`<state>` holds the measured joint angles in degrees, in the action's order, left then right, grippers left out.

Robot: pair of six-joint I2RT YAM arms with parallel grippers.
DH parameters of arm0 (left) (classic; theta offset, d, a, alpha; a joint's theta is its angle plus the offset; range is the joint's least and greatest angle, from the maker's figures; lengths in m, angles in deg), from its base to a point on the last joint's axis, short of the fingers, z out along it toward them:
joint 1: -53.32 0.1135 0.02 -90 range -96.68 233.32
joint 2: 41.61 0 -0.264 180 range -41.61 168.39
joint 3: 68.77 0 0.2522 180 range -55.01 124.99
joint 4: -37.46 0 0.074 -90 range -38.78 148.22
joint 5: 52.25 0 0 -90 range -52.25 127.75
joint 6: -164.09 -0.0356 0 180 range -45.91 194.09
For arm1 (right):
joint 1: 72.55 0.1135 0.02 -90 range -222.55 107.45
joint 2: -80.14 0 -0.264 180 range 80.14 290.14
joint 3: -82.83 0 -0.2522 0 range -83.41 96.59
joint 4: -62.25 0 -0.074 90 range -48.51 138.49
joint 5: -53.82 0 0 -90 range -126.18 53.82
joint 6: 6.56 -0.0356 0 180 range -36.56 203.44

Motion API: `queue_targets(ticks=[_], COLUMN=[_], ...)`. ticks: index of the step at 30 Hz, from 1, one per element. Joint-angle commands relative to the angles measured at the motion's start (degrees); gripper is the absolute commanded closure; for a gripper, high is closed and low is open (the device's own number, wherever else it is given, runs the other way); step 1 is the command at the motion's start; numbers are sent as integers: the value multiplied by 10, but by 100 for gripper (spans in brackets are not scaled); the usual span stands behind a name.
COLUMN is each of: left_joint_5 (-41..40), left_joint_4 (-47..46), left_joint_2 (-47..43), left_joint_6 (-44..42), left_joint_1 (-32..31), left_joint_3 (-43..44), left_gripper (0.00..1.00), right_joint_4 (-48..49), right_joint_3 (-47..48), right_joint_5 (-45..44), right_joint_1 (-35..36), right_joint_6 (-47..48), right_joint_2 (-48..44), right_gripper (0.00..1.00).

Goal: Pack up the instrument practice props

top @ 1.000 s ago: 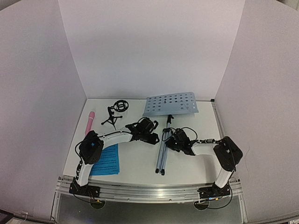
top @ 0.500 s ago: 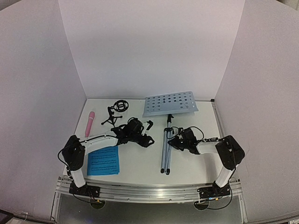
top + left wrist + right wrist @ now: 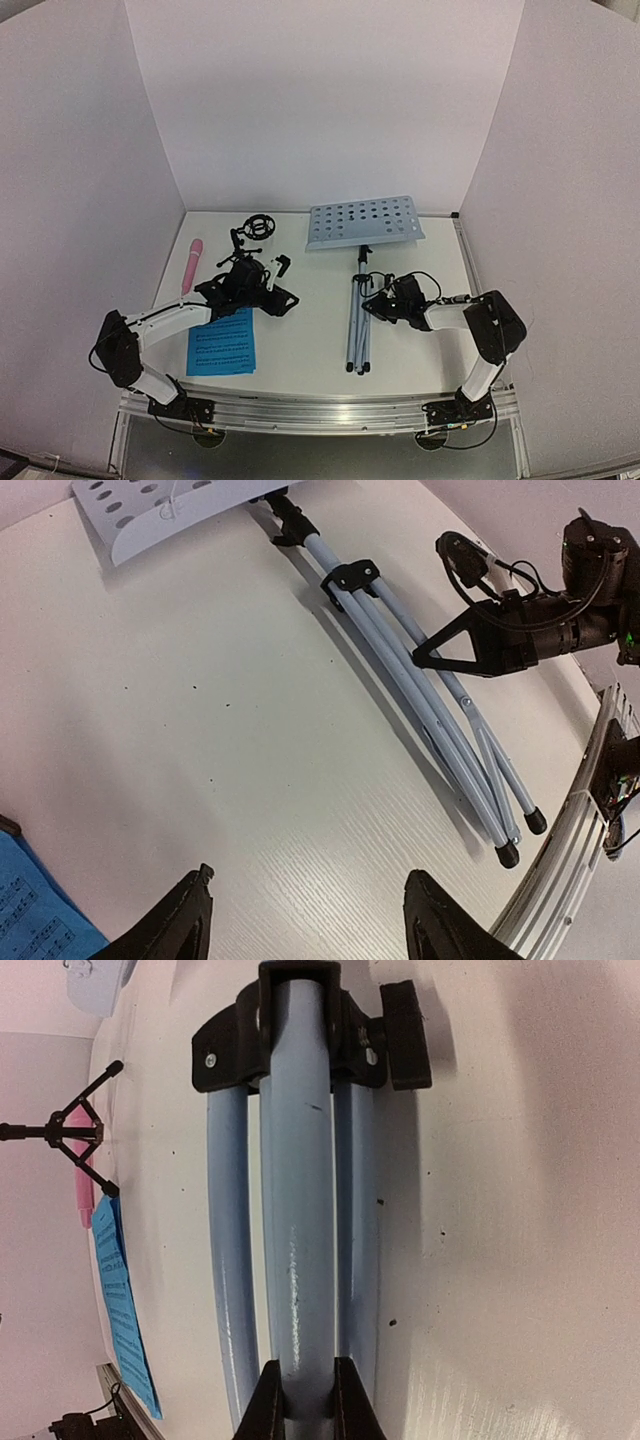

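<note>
The right gripper is shut tight on the middle tube of the silver tripod, its two fingers pinching the tube from either side. That tripod belongs to the music stand, which lies flat on the table. Its legs are folded together with the feet toward the near edge, and its pale perforated desk is at the back wall. The left gripper hangs over bare tabletop with its jaws spread and nothing between them, between the tripod and the blue sheet-music pages. The pages lie flat at the near left, beside the left arm. Just behind the left gripper stands the small black mic stand with its ring mount. The pink microphone lies along the table's left edge.
</note>
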<state>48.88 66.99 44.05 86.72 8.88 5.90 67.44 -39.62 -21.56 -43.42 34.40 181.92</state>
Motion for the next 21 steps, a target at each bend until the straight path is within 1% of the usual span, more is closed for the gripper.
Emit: queue_targets(ticks=[1, 3, 8, 14, 16, 17, 19, 21], left_joint_5=[-29, -35, -36, -25, -20, -16, -12, -7], left_joint_4=[-35, -31, -33, -41, -44, -47, -54, -64], left_joint_2=[-54, -62, -85, -122, -140, -152, -177, -202], left_joint_6=[-9, -9, -11, -1, -1, -1, 6, 17], left_joint_1=[9, 15, 43, 84, 98, 105, 124, 156], left_joint_3=[-32, -38, -52, -79, -93, -102, -122, -144], left_gripper=[34, 34, 34, 33, 33, 33, 33, 32], right_joint_4=[-121, -125, -166, -284, -304, -311, -314, -315], right_joint_3=[19, 29, 47, 91, 105, 110, 115, 119], right_joint_5=[-30, -33, -57, -100, -110, -115, -125, -131], right_joint_1=[-9, -6, -5, -4, -2, -2, -2, -2], right_joint_6=[-19, -23, -2, 51, 73, 80, 100, 130], right_joint_2=[31, 39, 17, -29, -52, -63, -99, -132], right_gripper=[92, 87, 66, 50, 44, 39, 25, 14])
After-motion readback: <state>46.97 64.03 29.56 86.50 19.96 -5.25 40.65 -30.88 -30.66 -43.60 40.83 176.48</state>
